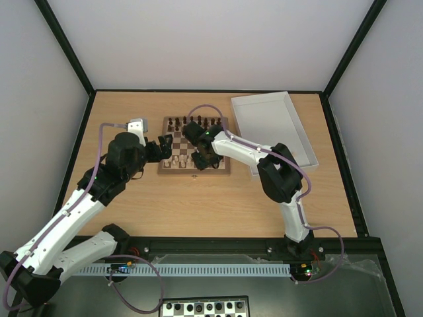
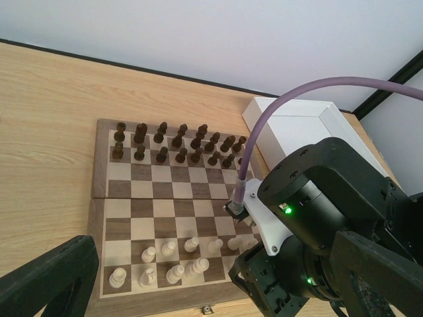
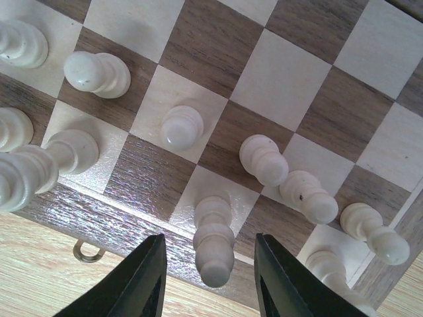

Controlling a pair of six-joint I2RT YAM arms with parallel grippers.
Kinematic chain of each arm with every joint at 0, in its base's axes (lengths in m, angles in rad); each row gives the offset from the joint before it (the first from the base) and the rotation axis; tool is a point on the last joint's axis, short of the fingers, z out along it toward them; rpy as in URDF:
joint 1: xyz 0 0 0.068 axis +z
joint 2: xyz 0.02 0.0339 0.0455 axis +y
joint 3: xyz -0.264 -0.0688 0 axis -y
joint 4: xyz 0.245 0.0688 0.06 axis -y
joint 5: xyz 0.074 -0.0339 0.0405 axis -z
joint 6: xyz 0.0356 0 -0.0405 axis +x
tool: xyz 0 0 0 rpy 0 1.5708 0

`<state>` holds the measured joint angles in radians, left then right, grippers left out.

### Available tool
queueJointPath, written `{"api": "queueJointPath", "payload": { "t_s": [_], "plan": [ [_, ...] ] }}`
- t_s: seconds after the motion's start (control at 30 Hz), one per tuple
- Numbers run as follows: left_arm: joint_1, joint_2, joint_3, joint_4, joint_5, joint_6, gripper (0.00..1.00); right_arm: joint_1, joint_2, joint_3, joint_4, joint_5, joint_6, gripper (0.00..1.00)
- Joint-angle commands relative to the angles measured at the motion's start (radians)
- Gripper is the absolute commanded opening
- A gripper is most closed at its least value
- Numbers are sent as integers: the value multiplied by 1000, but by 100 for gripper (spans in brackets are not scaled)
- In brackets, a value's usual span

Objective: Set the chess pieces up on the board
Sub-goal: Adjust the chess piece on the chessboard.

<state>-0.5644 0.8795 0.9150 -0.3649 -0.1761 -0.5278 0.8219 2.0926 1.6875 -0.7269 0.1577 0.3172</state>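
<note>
The wooden board point(image 1: 170, 165) lies at the table's middle back, with dark pieces on its far rows. Cream chess pieces point(image 2: 168, 249) stand on its two near rows, several in the right wrist view point(image 3: 182, 125). My right gripper point(image 3: 210, 284) is open and hangs over the board's near edge, above the near row in the top view point(image 1: 205, 156). One cream piece point(image 3: 213, 247) stands upright between its fingers point(image 3: 135, 284), touching neither. My left gripper point(image 1: 163, 149) is open and empty, just left of the board; its fingers point(image 2: 46, 284) frame the left wrist view.
A white rectangular tray point(image 1: 274, 132) lies right of the board. The right arm's wrist point(image 2: 317, 224) covers part of the board's right half. A small metal latch point(image 3: 86, 252) sits on the board's near edge. A black-and-white board point(image 1: 205, 307) lies below the arm bases.
</note>
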Motion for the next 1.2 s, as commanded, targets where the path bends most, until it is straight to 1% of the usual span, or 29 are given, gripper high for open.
{"api": "queueJointPath", "payload": {
  "t_s": [0.0,0.13,0.17,0.2,0.23,0.27,0.3,0.33,0.4,0.47,0.57,0.67,0.73,0.77,0.8,0.87,0.93,1.0,1.07,1.13,1.17],
  "plan": [
    [6,0,-8,11,6,-6,99,-3,-56,-3,-39,5,2,39],
    [6,-1,-7,12,7,-9,100,-3,-95,8,-44,23,8,41],
    [6,-1,-7,11,6,-8,99,-2,-109,11,-46,30,9,43],
    [6,-1,-6,12,6,-9,99,-2,-125,12,-45,37,11,50],
    [6,-1,-5,11,6,-9,99,-3,-145,11,-41,44,11,59],
    [6,-1,-6,13,6,-8,100,-3,-166,9,-39,55,10,71],
    [6,0,-7,13,6,-7,99,-2,-185,6,-36,69,9,97],
    [5,1,-8,16,7,-6,100,-6,-205,0,-36,89,9,99],
    [5,3,-9,23,9,-2,99,-30,-255,-23,-25,128,6,99],
    [5,10,-11,36,11,4,99,-82,-318,-61,8,151,11,98],
    [5,42,-3,56,18,19,99,-237,-426,-136,72,127,30,99],
    [5,71,7,78,31,30,99,-379,-497,-232,127,145,51,99],
    [6,94,15,89,50,35,100,-450,-513,-292,148,179,60,89],
    [7,105,18,92,62,39,99,-480,-509,-318,156,192,59,81],
    [6,117,21,93,74,42,100,-504,-496,-336,153,188,63,77],
    [7,138,21,95,99,50,100,-543,-463,-375,159,163,74,74],
    [8,152,19,96,122,52,100,-568,-423,-402,171,110,84,68],
    [8,159,16,98,134,54,99,-572,-383,-432,202,91,93,63],
    [8,160,11,100,139,54,100,-573,-353,-448,217,88,98,62],
    [10,156,9,100,138,57,100,-579,-326,-453,221,86,100,57],
    [11,155,7,100,137,57,100,-583,-316,-454,222,82,99,56]
  ]
}}
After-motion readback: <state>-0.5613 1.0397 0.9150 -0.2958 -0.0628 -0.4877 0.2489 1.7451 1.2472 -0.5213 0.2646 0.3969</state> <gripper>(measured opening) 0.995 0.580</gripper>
